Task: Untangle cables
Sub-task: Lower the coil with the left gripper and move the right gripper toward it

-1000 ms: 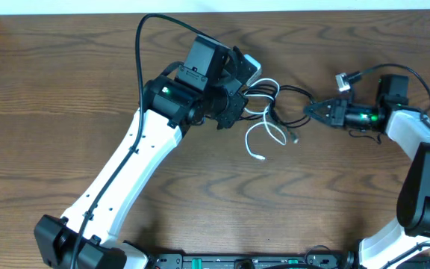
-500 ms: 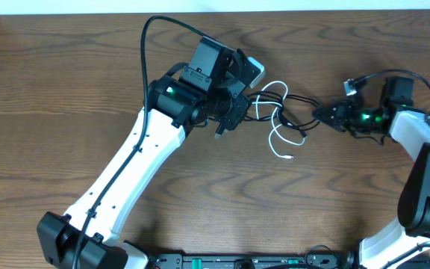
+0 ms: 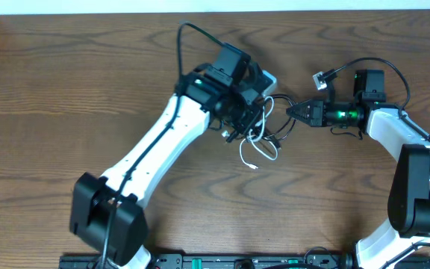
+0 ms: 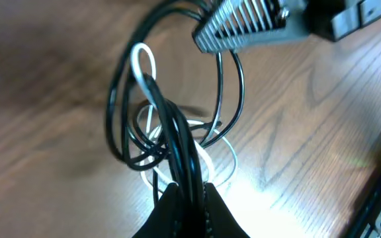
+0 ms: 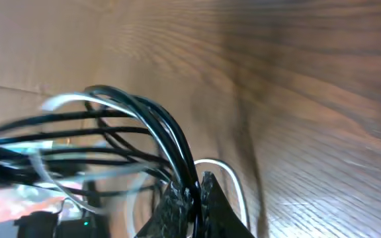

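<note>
The left claw point(image 4: 189, 196) is pinched tight on a bundle of strands of the black cable point(image 4: 177, 132). The strands rise from its tips and fan out into loops. The white cable point(image 4: 143, 61) runs up alongside that bundle; it may be caught in the pinch too, but the blurred wrist view does not settle it. The right claw point(image 5: 194, 187) is likewise closed on several black strands, with a white loop just beside its tips. From overhead the two claws point at each other over the rear middle of the wooden worktop point(image 3: 66, 90), with the tangle strung between them. The white cable's free end hangs in the air above the wood in front of it.
</note>
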You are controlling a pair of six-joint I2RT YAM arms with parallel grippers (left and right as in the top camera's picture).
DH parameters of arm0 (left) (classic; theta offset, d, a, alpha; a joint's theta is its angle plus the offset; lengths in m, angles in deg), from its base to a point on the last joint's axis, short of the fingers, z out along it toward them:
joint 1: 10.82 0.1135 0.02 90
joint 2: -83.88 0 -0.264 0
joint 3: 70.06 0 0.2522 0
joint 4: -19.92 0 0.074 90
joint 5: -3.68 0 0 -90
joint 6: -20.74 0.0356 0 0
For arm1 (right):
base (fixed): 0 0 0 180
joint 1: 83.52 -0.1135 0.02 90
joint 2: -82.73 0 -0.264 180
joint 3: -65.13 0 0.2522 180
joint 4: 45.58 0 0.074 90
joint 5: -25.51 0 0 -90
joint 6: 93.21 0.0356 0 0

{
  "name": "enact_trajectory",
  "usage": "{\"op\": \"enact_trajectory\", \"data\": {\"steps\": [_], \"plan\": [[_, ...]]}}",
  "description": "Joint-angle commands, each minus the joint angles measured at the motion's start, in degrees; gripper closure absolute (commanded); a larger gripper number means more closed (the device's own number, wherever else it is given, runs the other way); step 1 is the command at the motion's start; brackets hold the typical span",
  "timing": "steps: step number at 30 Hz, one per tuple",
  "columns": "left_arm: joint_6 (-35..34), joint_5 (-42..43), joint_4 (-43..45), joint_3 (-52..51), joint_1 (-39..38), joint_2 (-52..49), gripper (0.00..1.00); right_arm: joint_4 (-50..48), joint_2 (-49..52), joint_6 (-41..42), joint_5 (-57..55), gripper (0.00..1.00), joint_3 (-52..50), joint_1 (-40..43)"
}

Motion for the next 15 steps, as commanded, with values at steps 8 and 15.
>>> {"op": "enact_trajectory", "data": {"steps": [8, 15], "plan": [[1.3, 1.4, 0.1, 0.2, -1.5, 0.6, 0.93, 4.4, 0.2, 2.1, -13.2, 0.96, 0.0, 0.3], [2.4, 1.4, 0.1, 0.2, -1.5, 0.6, 0.93, 4.9, 0.2, 1.5, -12.1, 0.64, 0.0, 0.3]]}}
